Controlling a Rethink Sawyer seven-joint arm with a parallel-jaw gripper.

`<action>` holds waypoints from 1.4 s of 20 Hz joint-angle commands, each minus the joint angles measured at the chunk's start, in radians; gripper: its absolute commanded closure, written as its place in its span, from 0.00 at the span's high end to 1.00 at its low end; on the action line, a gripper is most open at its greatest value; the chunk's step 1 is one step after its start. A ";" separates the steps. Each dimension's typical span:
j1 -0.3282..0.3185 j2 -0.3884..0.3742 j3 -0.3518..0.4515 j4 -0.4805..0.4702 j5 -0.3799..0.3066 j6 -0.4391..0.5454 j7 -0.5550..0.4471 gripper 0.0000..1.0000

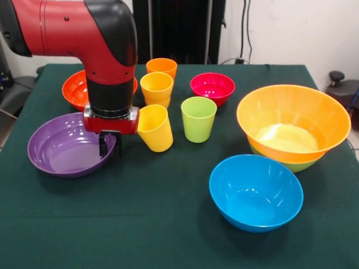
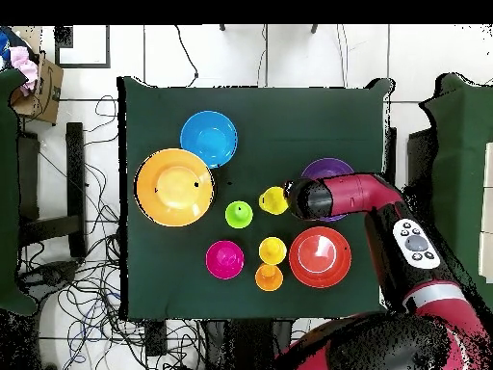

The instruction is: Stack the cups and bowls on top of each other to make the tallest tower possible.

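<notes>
My gripper hangs low over the right rim of the purple bowl, which the arm partly hides from above. A yellow cup stands tilted right beside the gripper, its rim leaning toward the wrist; it also shows in the overhead view. A lime green cup stands upright next to it. Behind are another yellow cup, an orange cup, the small magenta bowl and the red-orange bowl. The large orange bowl sits nested in the lime green bowl. The blue bowl stands alone.
Everything stands on a dark green cloth-covered table. In the overhead view cables lie on the floor around the table, and a cardboard box sits at the upper left.
</notes>
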 commanded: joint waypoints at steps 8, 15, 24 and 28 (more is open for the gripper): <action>-0.062 -0.138 0.090 0.152 0.028 -0.051 -0.143 0.00; -0.109 -0.345 0.155 0.292 0.174 0.068 -0.156 0.00; -0.111 -0.470 0.187 0.415 0.294 0.092 -0.089 0.00; -0.076 -0.536 0.174 0.458 0.346 0.104 -0.039 0.00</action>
